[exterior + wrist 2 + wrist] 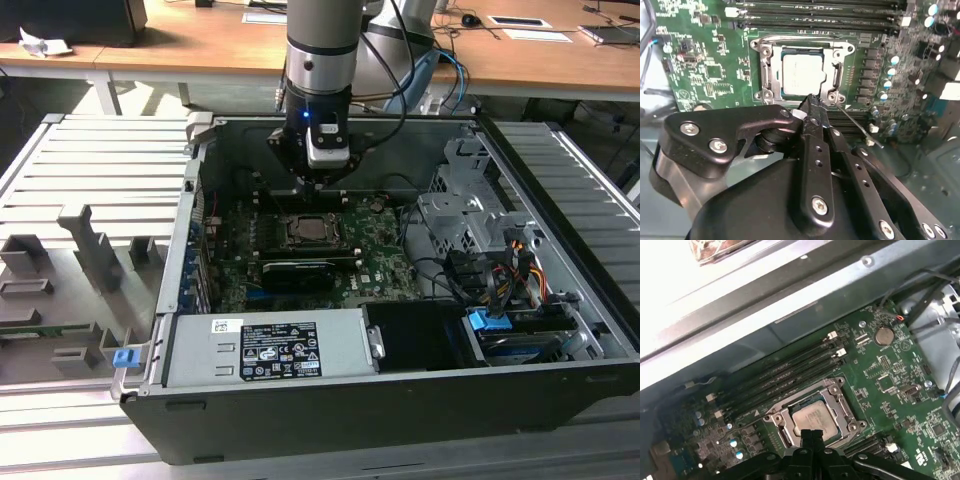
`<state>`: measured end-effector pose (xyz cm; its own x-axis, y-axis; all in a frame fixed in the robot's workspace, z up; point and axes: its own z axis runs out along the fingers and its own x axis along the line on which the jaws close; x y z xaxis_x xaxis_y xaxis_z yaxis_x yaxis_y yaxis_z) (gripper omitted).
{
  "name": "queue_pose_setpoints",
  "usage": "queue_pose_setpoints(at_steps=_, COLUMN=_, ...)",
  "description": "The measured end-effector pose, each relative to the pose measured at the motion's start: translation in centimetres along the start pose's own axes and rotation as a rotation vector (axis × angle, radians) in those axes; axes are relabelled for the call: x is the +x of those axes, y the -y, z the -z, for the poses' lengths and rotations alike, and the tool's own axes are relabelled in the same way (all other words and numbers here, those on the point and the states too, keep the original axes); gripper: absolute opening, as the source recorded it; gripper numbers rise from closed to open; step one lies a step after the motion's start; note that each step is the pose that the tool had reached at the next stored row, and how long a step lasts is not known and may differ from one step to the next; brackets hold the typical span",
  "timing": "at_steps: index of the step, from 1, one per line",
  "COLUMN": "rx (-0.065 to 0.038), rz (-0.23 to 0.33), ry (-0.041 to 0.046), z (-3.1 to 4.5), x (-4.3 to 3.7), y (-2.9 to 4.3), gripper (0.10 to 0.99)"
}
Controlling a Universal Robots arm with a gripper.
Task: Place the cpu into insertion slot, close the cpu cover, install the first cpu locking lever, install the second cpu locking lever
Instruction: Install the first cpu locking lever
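The cpu (802, 75) (812, 419) lies in the insertion slot (305, 232), its dull silver top showing. The cpu cover (766, 70) (836, 399) lies flat around it as a silver frame. A thin metal locking lever (860, 127) sticks out slantwise from one socket corner, away from the frame. My gripper (811, 101) (812, 434) (316, 184) hovers just above the socket's edge near that corner, fingers shut together with nothing seen between them.
The green motherboard (890, 390) sits inside an open computer case (400, 400). Long black memory slots (785, 375) run beside the socket. A black card (295, 272) lies on its other side. Cables and a drive cage (480, 230) fill the exterior view's right.
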<state>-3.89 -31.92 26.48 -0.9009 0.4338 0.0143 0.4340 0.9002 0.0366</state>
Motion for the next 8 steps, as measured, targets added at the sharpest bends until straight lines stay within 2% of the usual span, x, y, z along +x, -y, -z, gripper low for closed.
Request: queue_pose_setpoints(at_steps=8, rx=0.002, rz=0.159, ry=-0.0058, z=0.0, x=0.0, y=0.0, gripper=0.106)
